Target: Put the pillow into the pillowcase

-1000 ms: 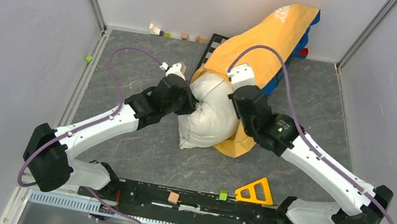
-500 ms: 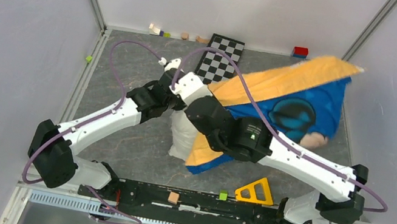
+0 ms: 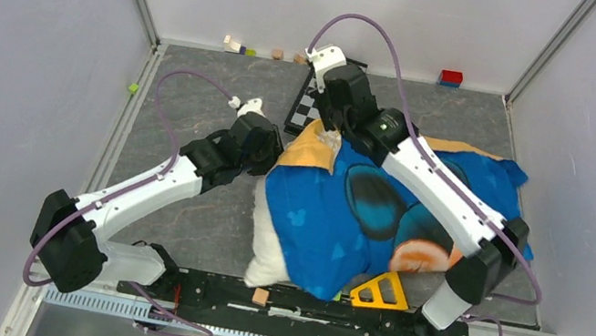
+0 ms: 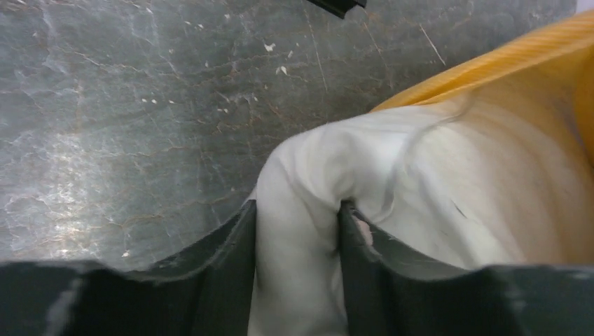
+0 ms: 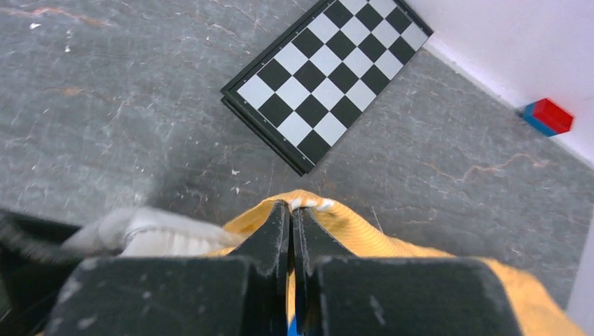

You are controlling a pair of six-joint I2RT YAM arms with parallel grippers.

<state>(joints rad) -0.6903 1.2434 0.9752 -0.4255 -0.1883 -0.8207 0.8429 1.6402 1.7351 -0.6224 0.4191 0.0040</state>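
Much of pillow (image 3: 266, 241) under pillowcase (image 3: 331, 220)

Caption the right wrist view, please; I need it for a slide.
Right gripper pinches the orange hem of the pillowcase, with the pillow bunched at left and a checkerboard lying beyond.

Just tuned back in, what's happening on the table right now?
The right hand is pinched shut on the orange edge of the pillowcase at the far side, near the checkerboard. The left hand has a fold of the pillow between its fingers. The case, blue side up, lies over most of the pillow; the pillow's near end sticks out uncovered.
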